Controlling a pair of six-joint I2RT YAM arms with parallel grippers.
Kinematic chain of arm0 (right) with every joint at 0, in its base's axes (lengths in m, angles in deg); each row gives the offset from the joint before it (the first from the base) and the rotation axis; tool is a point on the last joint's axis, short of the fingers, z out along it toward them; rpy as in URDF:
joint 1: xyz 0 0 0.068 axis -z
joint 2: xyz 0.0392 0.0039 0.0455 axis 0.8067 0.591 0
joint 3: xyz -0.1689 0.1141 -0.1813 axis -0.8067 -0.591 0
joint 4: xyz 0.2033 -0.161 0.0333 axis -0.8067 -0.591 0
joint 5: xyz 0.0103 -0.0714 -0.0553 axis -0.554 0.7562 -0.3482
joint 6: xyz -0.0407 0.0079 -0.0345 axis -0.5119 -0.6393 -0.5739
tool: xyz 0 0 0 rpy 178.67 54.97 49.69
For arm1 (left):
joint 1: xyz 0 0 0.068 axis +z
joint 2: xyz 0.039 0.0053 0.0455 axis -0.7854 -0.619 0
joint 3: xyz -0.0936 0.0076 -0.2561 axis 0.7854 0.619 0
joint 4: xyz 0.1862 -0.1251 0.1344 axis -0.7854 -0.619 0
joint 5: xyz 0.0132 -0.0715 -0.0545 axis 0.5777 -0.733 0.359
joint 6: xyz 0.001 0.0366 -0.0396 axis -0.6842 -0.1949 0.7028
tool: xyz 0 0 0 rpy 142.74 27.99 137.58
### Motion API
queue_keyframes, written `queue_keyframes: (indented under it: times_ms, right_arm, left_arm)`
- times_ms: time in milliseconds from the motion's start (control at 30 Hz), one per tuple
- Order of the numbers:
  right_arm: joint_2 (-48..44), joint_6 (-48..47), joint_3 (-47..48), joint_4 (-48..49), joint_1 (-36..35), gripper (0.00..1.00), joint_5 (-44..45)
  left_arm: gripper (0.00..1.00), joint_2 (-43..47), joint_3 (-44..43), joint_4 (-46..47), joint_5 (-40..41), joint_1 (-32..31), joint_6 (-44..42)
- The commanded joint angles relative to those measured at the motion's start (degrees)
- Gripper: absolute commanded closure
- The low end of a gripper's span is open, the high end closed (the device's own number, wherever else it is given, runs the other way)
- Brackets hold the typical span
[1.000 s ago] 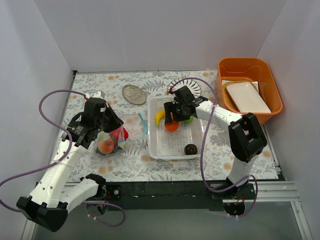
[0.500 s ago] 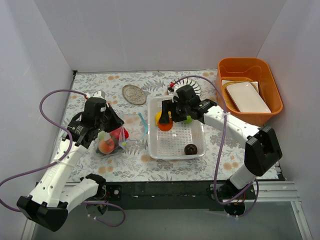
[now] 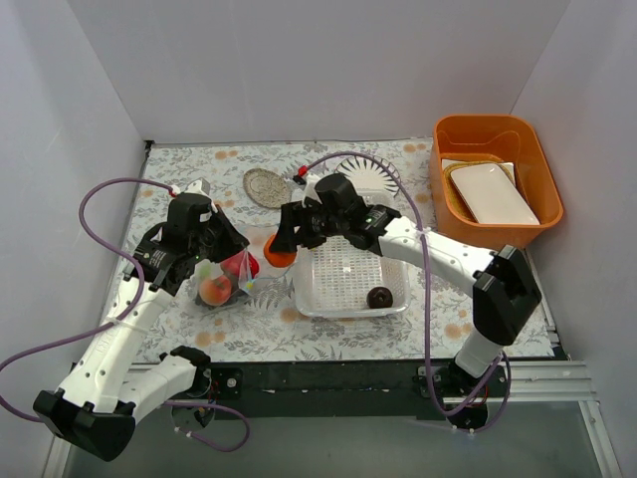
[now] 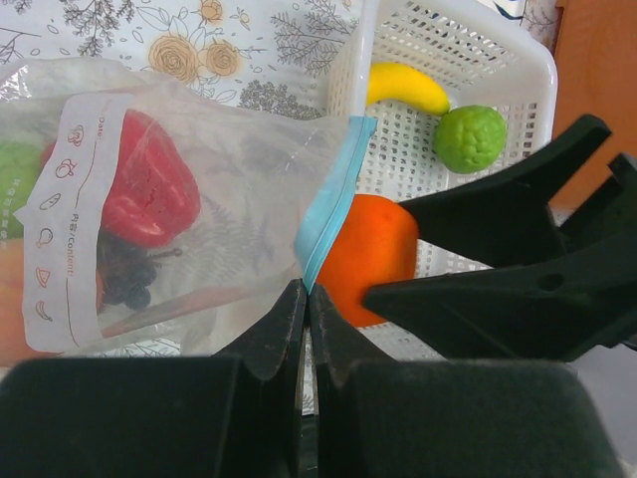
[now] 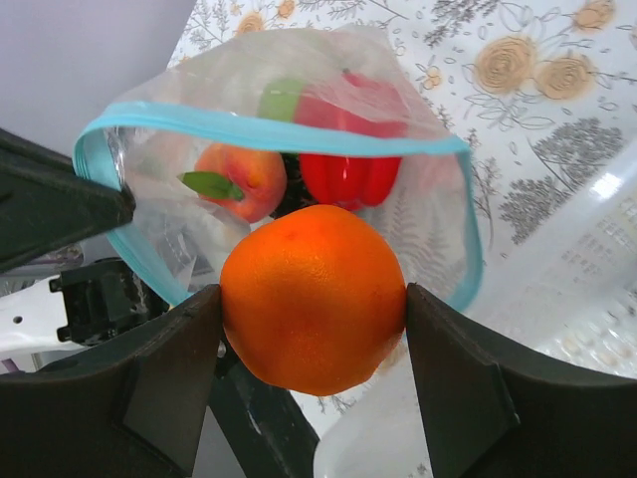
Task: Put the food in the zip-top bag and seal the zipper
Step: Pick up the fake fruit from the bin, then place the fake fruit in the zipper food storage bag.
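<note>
Yellow banana (image 4: 403, 88) and green ball (image 4: 470, 137) show only from left wrist.

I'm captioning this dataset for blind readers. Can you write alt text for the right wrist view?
The right hand grips an orange just in front of the open mouth of a clear bag, whose blue strip gapes wide. Inside lie a red pepper and a peach, with a floral tablecloth behind.
</note>
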Motion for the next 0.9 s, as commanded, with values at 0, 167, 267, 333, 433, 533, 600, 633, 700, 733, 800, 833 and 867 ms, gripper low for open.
queue_keyframes:
  times_ms: [0,167,267,333,433,533,600,633,700,733,800,833,867]
  right_arm:
    - [4.46,1.17,5.72,4.6,-1.68,0.53,-1.1]
    - [7.9,-1.02,9.51,0.82,-2.39,0.27,0.29]
    - [6.06,-2.34,8.81,0.73,-2.38,0.02,2.05]
    - [4.31,-3.4,8.28,-0.23,-2.38,0.02,4.24]
    - [2.02,-4.72,8.28,-2.77,-2.3,0.02,7.92]
    - [-0.79,-5.6,7.58,-4.88,-1.86,0.02,11.7]
    - [-3.25,-5.95,6.53,-5.94,-1.24,0.02,14.17]
    - [-3.96,-6.04,5.04,-6.99,-0.89,0.02,16.19]
    - [-5.54,-6.48,3.81,-8.49,0.6,0.02,19.53]
    - [-5.72,-6.65,3.1,-10.32,1.13,0.02,20.85]
    - [-5.64,-6.74,2.75,-12.62,3.15,0.02,21.83]
    - [-5.46,-7.0,2.57,-14.8,3.76,0.02,23.31]
    - [-5.38,-7.09,2.22,-15.87,4.55,0.02,24.02]
  left_arm:
    - [1.0,1.39,-0.47,0.92,-1.99,0.14,0.32]
    - [1.0,2.01,-0.65,0.74,-1.55,0.14,0.85]
    - [1.0,2.27,-0.74,0.65,-1.02,0.14,0.85]
    - [1.0,2.1,-0.74,0.48,-1.02,0.14,0.85]
    - [1.0,1.83,-0.82,0.65,-1.02,0.14,0.67]
    - [1.0,1.74,-1.09,0.57,-1.02,0.14,0.41]
    - [1.0,1.74,-1.17,0.39,-0.76,0.14,0.41]
    - [1.0,1.83,-1.18,0.21,0.72,0.14,0.41]
    - [1.0,2.09,-1.09,0.21,0.74,0.14,0.41]
    - [1.0,2.09,-1.0,0.3,0.74,0.14,0.32]
    - [1.0,2.18,-0.82,0.21,0.74,0.14,0.23]
    - [1.0,2.1,-0.82,0.13,0.74,0.14,0.14]
    - [1.0,2.09,-0.82,0.04,0.74,0.14,0.14]
